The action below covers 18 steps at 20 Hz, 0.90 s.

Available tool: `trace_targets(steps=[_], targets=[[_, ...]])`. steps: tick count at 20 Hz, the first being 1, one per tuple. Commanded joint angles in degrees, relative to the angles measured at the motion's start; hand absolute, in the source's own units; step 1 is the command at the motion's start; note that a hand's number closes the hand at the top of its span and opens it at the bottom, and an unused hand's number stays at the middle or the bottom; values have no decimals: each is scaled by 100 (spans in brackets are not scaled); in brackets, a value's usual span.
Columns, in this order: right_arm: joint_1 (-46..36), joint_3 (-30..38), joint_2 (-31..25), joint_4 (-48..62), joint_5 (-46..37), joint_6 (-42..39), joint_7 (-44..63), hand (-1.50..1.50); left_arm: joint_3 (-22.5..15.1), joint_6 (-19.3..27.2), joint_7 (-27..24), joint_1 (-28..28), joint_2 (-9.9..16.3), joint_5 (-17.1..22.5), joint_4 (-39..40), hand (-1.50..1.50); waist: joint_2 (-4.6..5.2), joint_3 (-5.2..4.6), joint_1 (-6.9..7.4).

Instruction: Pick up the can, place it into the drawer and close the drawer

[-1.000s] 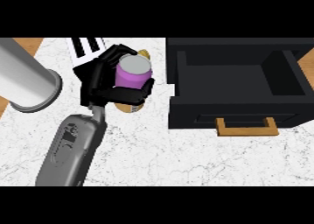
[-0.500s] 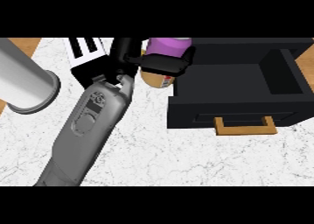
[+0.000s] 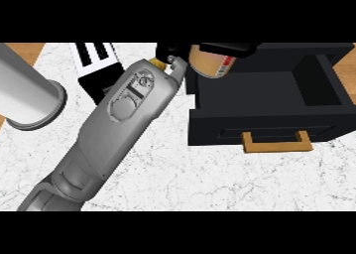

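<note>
Tan metal can (image 3: 212, 63), red-marked, hangs tilted over the back-left corner of the open black drawer (image 3: 268, 89), not yet inside. The robot hand (image 3: 223, 49) has its fingers wrapped round the can's upper part. Judged stiff, light, smooth-walled, likely slippery; the side wall is the place to hold. Count: one can, one drawer, one wooden handle (image 3: 277, 144) at the drawer's front, one grey cylinder (image 3: 23, 94) far left of the drawer on the marble table (image 3: 209, 178).

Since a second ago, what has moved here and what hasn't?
The hand, shut on the can, has carried it up and right from the counter to the open drawer's left edge. The drawer and the grey cylinder stayed put.
</note>
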<state>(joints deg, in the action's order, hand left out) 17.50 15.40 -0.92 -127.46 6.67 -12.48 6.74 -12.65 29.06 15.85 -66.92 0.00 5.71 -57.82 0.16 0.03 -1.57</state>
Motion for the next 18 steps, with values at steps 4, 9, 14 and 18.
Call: trace_targets(steps=[4, 9, 14, 18], targets=[[-614, -125, -21, 352, -227, 204, 85, -150, 47, 108, -172, -1218, 0, 517, 1494, 150, 51, 2, -69], [-276, 296, -139, 698, 214, -160, -430, -150, -352, 389, -510, -1510, 0, 932, 2066, 150, 47, 10, -185], [-566, 169, -276, 519, -27, -51, -74, -150, -572, 268, -868, -1718, 0, 1265, 2565, 150, 59, 7, -189], [-440, 305, -324, 334, 235, -117, 97, -150, -795, 415, -655, -1971, 0, 1556, 2722, 150, 45, 9, -238]])
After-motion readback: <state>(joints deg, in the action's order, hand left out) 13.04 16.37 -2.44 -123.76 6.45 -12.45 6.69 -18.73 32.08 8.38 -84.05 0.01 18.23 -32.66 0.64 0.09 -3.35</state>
